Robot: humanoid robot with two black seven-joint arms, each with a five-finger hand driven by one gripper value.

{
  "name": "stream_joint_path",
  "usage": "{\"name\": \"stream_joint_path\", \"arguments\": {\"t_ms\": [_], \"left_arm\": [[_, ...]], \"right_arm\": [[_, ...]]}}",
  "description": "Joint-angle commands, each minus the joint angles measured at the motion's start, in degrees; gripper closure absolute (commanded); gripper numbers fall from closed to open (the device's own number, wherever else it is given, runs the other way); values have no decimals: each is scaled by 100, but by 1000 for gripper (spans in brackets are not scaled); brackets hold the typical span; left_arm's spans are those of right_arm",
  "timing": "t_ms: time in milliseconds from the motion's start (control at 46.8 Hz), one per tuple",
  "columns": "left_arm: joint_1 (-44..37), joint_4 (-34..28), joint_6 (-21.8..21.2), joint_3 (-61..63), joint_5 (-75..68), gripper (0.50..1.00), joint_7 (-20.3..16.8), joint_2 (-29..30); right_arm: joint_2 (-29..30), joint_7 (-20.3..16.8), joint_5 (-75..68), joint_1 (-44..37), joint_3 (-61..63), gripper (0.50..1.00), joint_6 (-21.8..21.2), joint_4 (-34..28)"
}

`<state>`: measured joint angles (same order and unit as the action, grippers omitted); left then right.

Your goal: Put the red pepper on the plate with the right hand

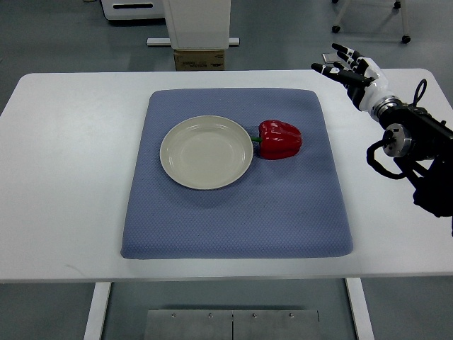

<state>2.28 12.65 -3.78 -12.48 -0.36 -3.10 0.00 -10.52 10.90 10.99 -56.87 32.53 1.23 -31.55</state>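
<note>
A glossy red pepper [280,139] with a green stem lies on its side on the blue mat, just right of the plate's rim. The cream round plate [182,164] sits bare near the mat's middle. My right hand [345,65] hovers at the table's far right edge, well above and to the right of the pepper, its fingers spread and holding nothing. Its arm comes in from the right edge. The left arm does not show.
A blue-grey mat [233,212] covers the middle of the white table [64,177]. Behind the table stand a cardboard box [199,59] and a white cabinet base. Chair wheels show on the floor at the top right.
</note>
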Motion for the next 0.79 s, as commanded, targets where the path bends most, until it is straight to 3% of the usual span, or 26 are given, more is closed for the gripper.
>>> {"name": "stream_joint_path", "arguments": {"t_ms": [0, 534, 770], "left_arm": [[0, 0, 1, 0, -8, 500, -6, 0], [0, 0, 1, 0, 0, 500, 3, 0], [0, 0, 1, 0, 0, 500, 3, 0]], "right_arm": [[-11, 0, 8, 0, -19, 500, 0, 0], [-29, 9, 17, -44, -142, 500, -9, -26], [-38, 228, 342, -202, -598, 500, -325, -132]]}}
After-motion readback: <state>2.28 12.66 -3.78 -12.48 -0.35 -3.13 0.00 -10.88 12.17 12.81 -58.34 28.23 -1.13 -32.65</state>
